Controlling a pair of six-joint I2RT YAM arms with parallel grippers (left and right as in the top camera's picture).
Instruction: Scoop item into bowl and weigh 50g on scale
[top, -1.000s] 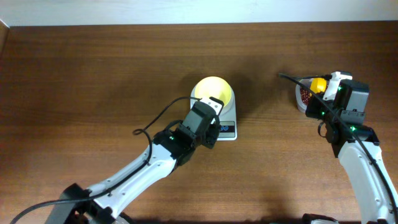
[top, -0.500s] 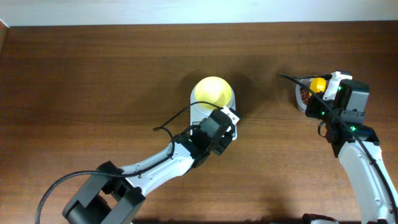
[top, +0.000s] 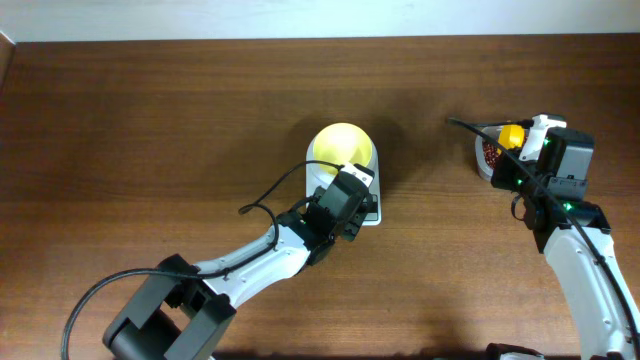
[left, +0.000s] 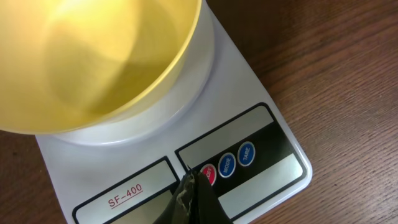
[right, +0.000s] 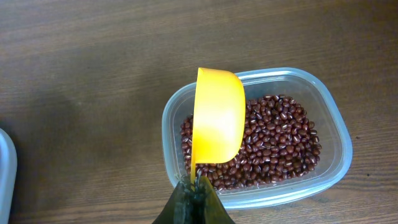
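Left gripper (left: 189, 185): fingers pressed together, nothing between them, tip pointing down at the scale (left: 252, 87) front panel, right at the edge of the red button (left: 208, 175); can't confirm actual contact. Two blue buttons (left: 237, 159) sit just right of the red one. Can't read any digits on the display from the wrist view, and in the overhead view the left gripper (top: 350, 192) covers most of the panel. Bowl (left: 93, 56) sits centred on the scale platform, upright, and the interior looks bare yellow. In the overhead view, bowl (top: 342, 149) and scale (top: 371, 208) are mid-table (top: 150, 120). Right gripper (right: 196, 184) is clamped on the scoop (right: 217, 118) handle, with the scoop cup held over the left part of the container (right: 339, 163) and its smooth outer side towards the camera, so can't tell whether it's loaded. Beans (right: 280, 140) are all in the container, covering its floor. Container is on the table's right side, well apart from the scale, with the right gripper (top: 512, 152) above it.
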